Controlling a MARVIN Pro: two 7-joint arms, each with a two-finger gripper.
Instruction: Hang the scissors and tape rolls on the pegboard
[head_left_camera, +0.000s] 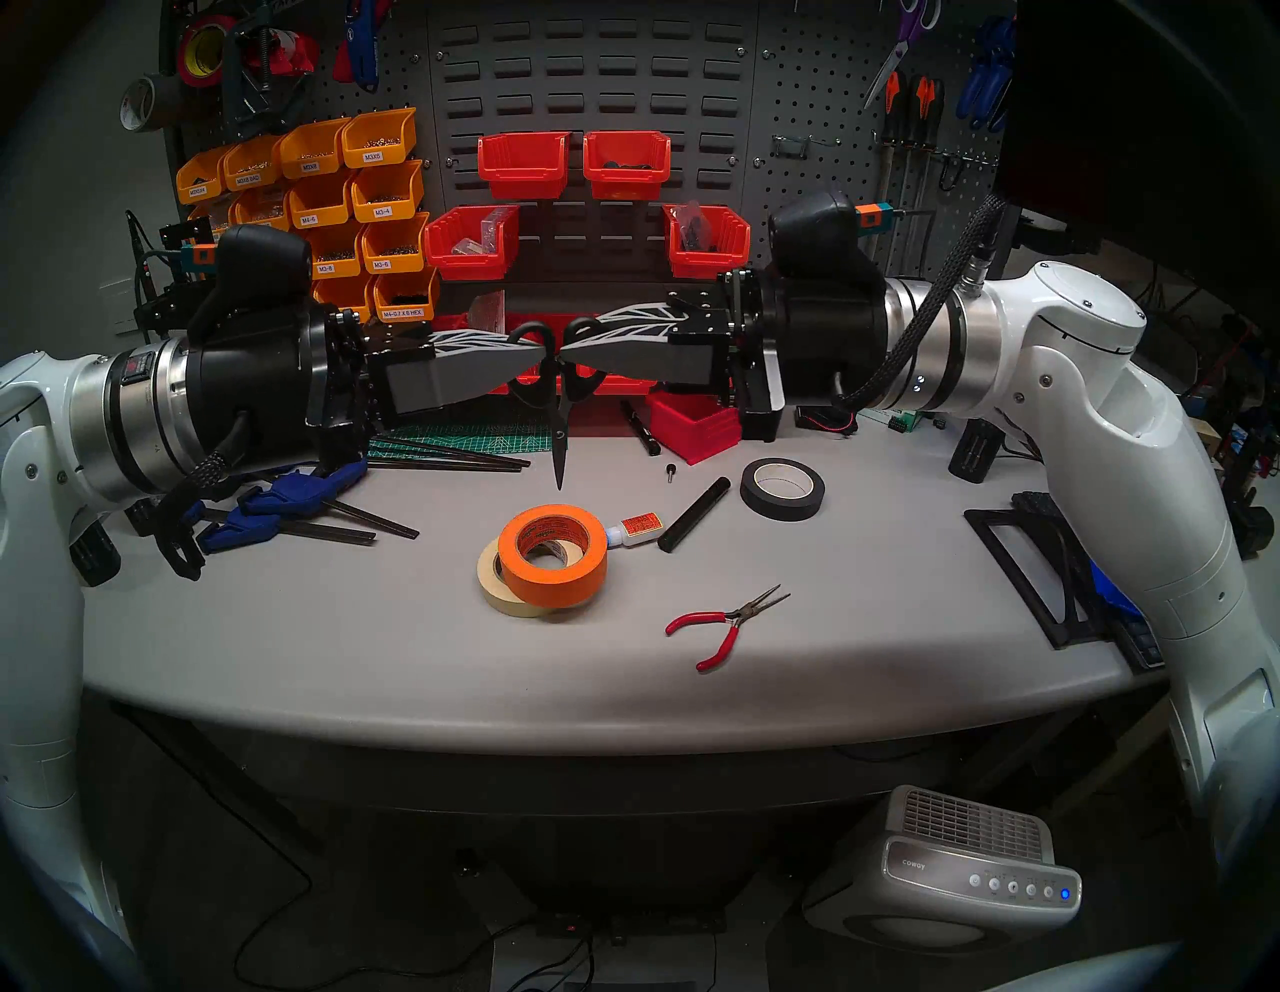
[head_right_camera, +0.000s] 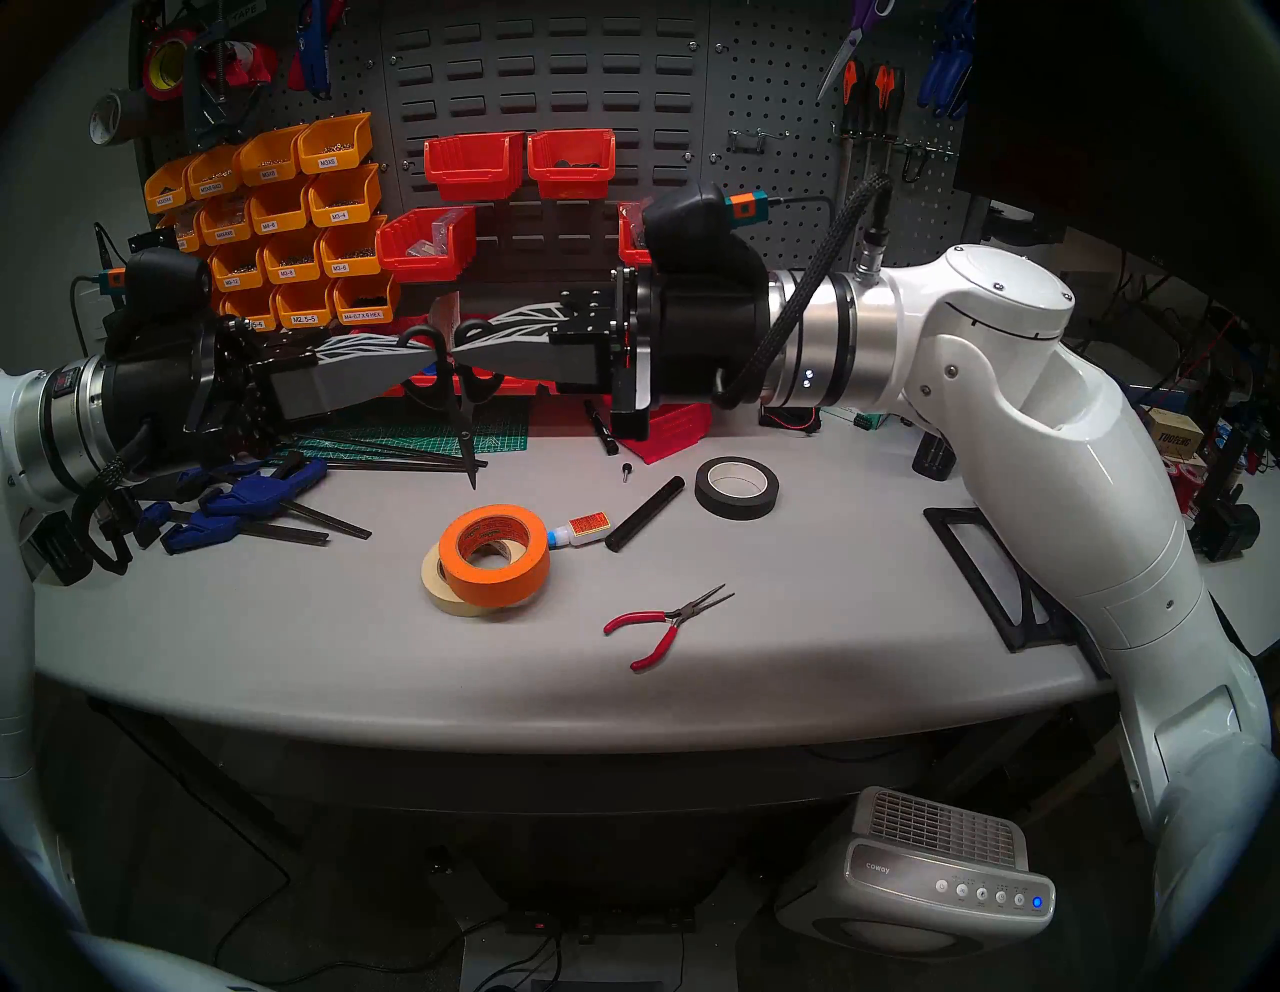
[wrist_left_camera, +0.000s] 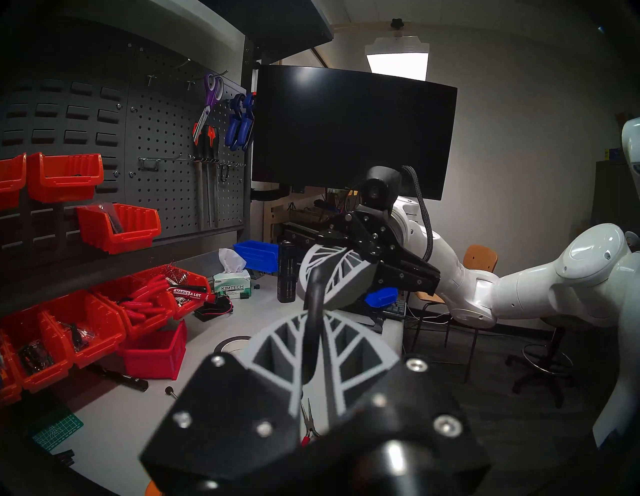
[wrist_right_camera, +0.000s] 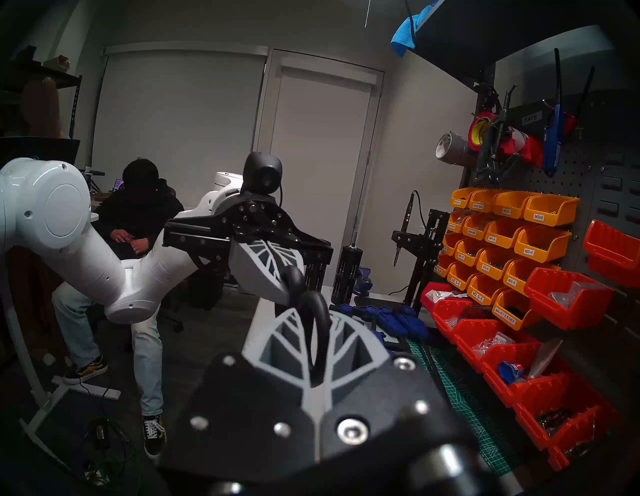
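The black-handled scissors hang in the air above the bench's back middle, blades pointing down. My left gripper is shut on the left handle loop and my right gripper is shut on the right loop, tips nearly meeting. The left wrist view shows a black loop pinched between my own fingers, and the right wrist view shows the other loop the same way. The orange tape roll lies on the bench, resting on the cream roll. The pegboard stands behind, with hooks on its right panel.
On the bench lie a black tape roll, red pliers, a glue bottle, a black cylinder and blue clamps. Red bins and orange bins line the back. Purple scissors hang at upper right.
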